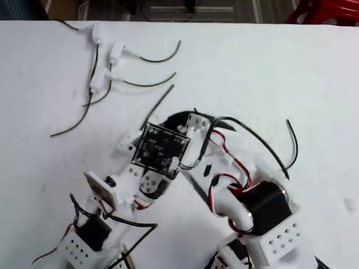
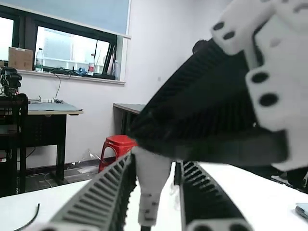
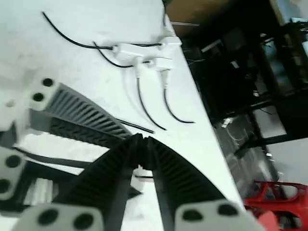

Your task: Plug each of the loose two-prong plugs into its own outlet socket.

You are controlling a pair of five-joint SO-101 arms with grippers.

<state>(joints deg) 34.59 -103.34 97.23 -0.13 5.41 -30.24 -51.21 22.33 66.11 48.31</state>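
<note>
Presently both arms meet near the middle of the surface [image 1: 269, 67], wrists crowded close; the left gripper [image 2: 156, 162] is closed on a white connector piece [image 2: 150, 190], held upright between its ribbed fingers [image 2: 110, 192]; plug or socket, cannot tell. The right gripper [image 3: 143, 140] has its fingertips drawn together; whether anything is pinched there, cannot tell; it lies across and just above the held piece, very near it. A cluster of white connector bodies [image 1: 106, 56] with thin dark leads sits toward the far left of the surface, well apart from both grippers; mated or loose, not legible.

Risks, as judged from here:
- Grippers fouling each other; they cross so closely that any sideways correction by one likely knocks the other, and the held piece with it.
- Piece twisting in the left grip; the hold looks to be on smooth white sides, so an off-axis push from the right arm could rotate or slide it down and out.
- Prongs missing their slots; the right gripper blocks much of the left wrist's sight of the joint, so a slight tilt may go unnoticed and the prongs bend or skate off the face.
- Leads snagging; thin wires trail near the fingers and could drag the piece as an arm pulls away.
- Half-seated joint; light pressure may leave the pair looking joined yet loose.
</note>
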